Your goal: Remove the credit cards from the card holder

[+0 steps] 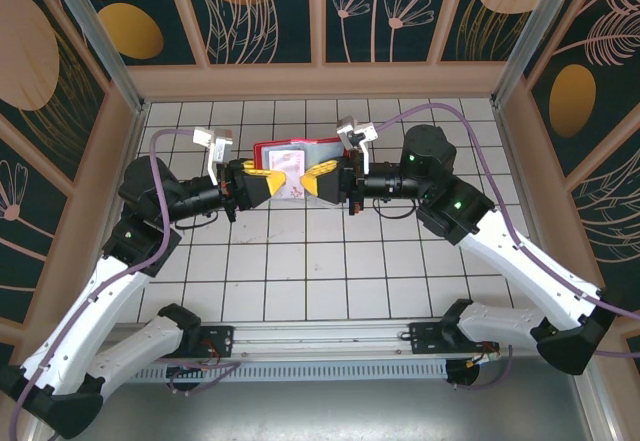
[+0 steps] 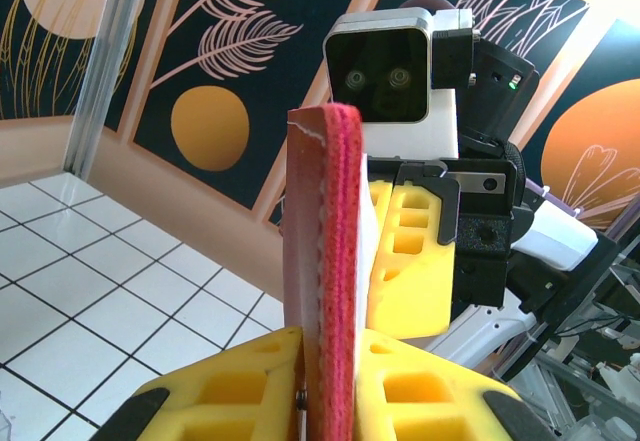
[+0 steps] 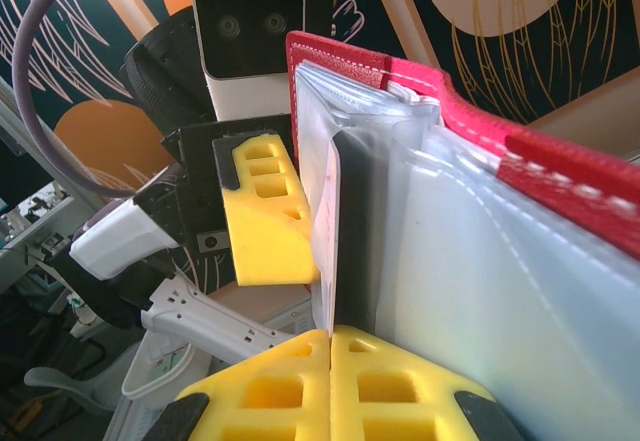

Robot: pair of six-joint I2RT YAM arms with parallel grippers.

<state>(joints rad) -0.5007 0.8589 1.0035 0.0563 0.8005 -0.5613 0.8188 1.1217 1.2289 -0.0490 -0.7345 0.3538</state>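
White square-tiled table (image 1: 300, 261), thin dark grout lines between tiles

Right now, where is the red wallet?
In the top view the wallet is over the far middle of the table, held between the left gripper and right gripper.

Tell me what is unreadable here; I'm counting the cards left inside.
- Right wrist view: cloudy sleeves of the card holder blur the card count.
- Left wrist view: the card holder stands edge-on, hiding its pockets.
- Top view: left gripper and right gripper cover part of it; too small for counting.
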